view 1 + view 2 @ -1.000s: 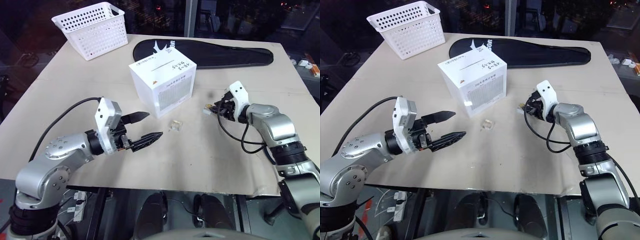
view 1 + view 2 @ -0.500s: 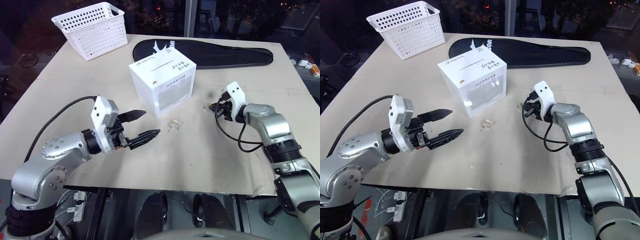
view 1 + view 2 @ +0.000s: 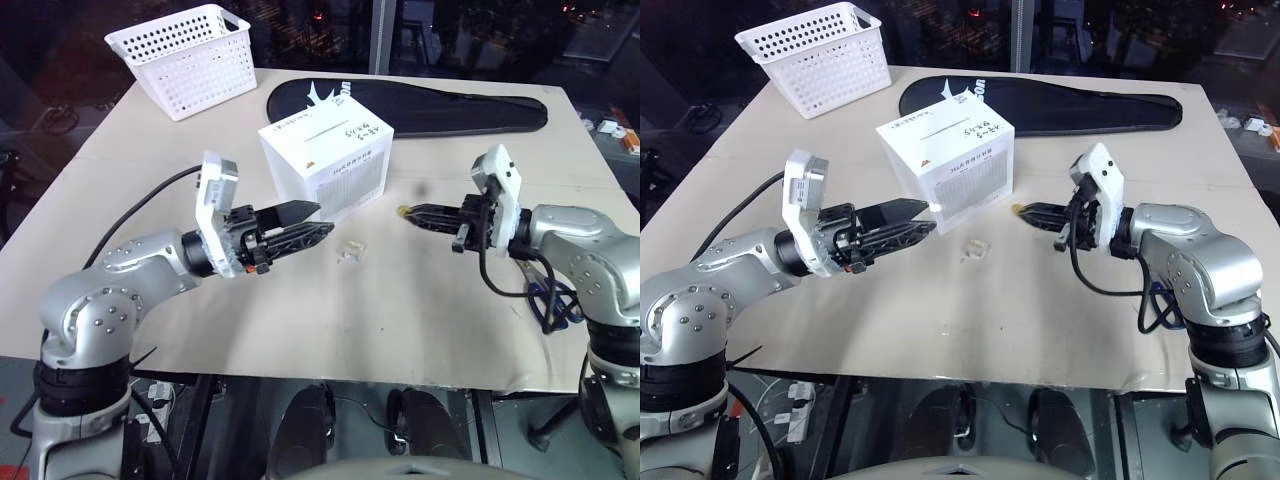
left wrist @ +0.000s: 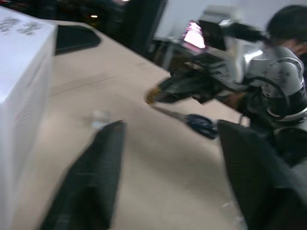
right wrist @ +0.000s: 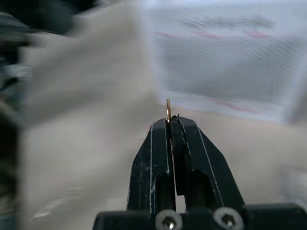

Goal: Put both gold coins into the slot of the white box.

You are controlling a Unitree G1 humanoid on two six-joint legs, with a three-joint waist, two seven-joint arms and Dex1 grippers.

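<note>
You have one gold coin (image 5: 168, 106) pinched edge-up at the tip of your clenched right tool (image 3: 408, 213), beside the white box (image 3: 327, 160). Next, hand it over to your left tool. Left tool (image 3: 318, 222) hangs part-open, empty.

Bright tabletop, dark surroundings; wrist views motion-blurred.

You have bare tan tabletop (image 3: 420, 290) between the two arms, broken only by a small clear plastic case (image 3: 349, 250). The white cardboard cube (image 3: 326, 171) blocks the middle; beyond it lie a black zipped bag (image 3: 430, 108) and, far left, a white perforated plastic basket (image 3: 185, 58).
</note>
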